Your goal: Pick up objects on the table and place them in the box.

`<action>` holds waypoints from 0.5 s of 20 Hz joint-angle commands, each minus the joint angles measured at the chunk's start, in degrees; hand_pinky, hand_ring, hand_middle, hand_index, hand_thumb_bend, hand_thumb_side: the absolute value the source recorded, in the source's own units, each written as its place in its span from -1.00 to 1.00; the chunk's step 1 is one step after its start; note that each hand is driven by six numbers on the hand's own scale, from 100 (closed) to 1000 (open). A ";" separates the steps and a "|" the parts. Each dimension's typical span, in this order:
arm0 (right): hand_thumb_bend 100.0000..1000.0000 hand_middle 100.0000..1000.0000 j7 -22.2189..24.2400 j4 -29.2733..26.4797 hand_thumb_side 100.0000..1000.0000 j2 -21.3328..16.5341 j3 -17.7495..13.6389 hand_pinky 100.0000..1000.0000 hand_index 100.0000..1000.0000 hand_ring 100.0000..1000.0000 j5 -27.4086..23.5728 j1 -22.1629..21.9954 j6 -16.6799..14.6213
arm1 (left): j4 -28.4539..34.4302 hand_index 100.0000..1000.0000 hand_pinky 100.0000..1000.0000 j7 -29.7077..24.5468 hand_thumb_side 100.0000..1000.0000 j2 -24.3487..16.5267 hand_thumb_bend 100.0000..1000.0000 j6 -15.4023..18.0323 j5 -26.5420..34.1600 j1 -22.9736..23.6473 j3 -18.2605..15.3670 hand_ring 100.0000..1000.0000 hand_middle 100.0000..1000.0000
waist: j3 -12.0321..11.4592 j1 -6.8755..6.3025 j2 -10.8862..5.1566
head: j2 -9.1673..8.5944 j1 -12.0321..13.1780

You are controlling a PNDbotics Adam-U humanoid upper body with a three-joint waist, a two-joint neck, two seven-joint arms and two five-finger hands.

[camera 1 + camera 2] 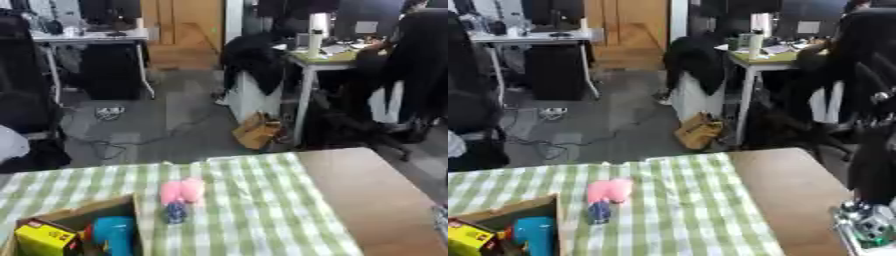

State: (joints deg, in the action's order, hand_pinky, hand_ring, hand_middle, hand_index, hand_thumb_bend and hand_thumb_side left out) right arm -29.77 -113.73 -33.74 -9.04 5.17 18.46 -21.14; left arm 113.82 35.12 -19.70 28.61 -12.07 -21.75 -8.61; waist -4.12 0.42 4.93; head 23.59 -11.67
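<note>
A pink soft object with a small dark blue part at its near end lies on the green checked cloth, just right of the cardboard box. Nothing touches it. The box sits at the lower left and holds a yellow packet and a teal object. My right arm comes down at the right edge in the right eye view, with a silver part well right of the pink object; the fingers of my right hand are out of view, high above the table. My left hand shows in neither view.
The checked cloth covers the left and middle of the table; bare brown wood lies on the right. Beyond the far edge are the floor, desks, chairs and a brown bag.
</note>
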 commanded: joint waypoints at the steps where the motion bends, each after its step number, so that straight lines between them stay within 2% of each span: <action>1: -1.00 0.71 6.06 -0.86 1.00 -5.75 0.40 0.68 0.83 0.75 0.84 2.47 5.09 | 0.77 0.79 0.64 0.03 1.00 -0.95 -0.75 0.30 0.26 -0.43 0.19 0.72 0.66 | -0.25 0.03 -1.62 | 0.57 -0.61; 6: -1.00 0.66 14.69 -0.86 1.00 -9.80 2.91 0.63 0.81 0.72 2.93 6.52 13.86 | 0.77 0.79 0.64 -0.34 1.00 -0.87 -0.75 0.27 0.56 -0.45 0.48 0.72 0.66 | -0.91 0.20 -1.88 | 0.60 -1.38; 10: -1.00 0.68 20.41 -0.86 1.00 -12.23 5.35 0.64 0.82 0.73 4.71 9.52 17.28 | 0.77 0.79 0.64 -0.62 1.00 -0.81 -0.75 0.28 0.81 -0.53 0.69 0.72 0.66 | -1.34 0.28 -2.01 | 1.11 -2.49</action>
State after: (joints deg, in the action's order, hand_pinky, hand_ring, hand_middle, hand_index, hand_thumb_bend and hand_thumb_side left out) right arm -11.07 -113.73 -43.16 -4.00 9.01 26.99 -4.76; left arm 113.82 34.55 -19.68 28.62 -11.51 -21.72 -7.95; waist -5.45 0.44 4.58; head 24.48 -13.74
